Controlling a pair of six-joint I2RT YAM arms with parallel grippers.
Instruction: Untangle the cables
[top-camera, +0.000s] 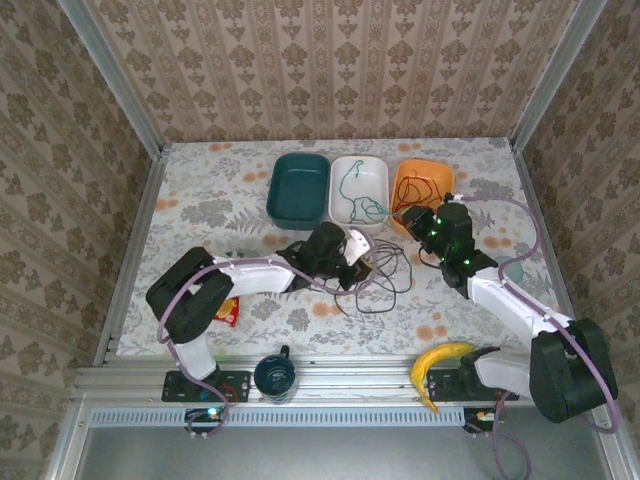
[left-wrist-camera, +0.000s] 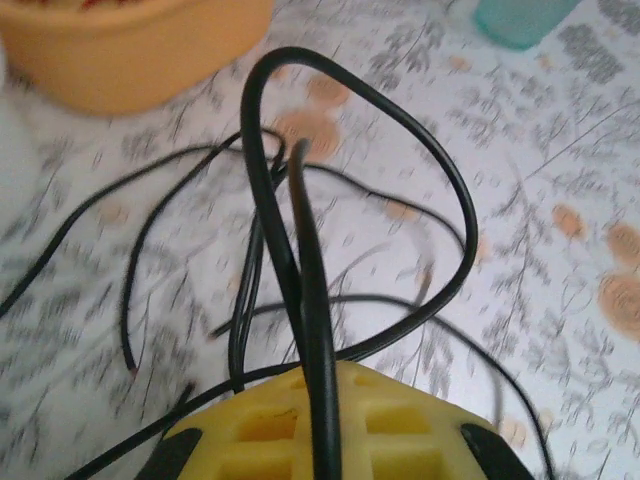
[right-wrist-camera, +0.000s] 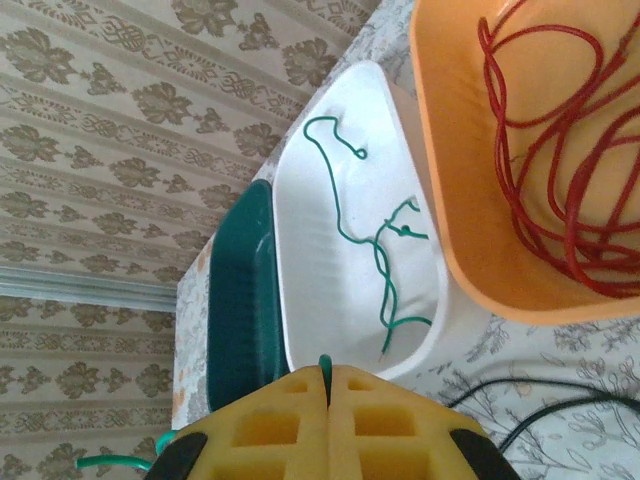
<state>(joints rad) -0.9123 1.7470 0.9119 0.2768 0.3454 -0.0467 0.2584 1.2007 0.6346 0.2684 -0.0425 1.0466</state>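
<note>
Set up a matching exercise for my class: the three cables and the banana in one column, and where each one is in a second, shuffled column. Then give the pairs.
Things
1. red cable
2. green cable
3. black cable
4. banana

Places
A. at the near edge of the table
B. in the white bin, one strand nipped by the right pincer
C. pinched in the left pincer, loops spread on the table
D. piled in the orange bin

Pairs: 1-D, 2-B, 3-C, 4-A
</note>
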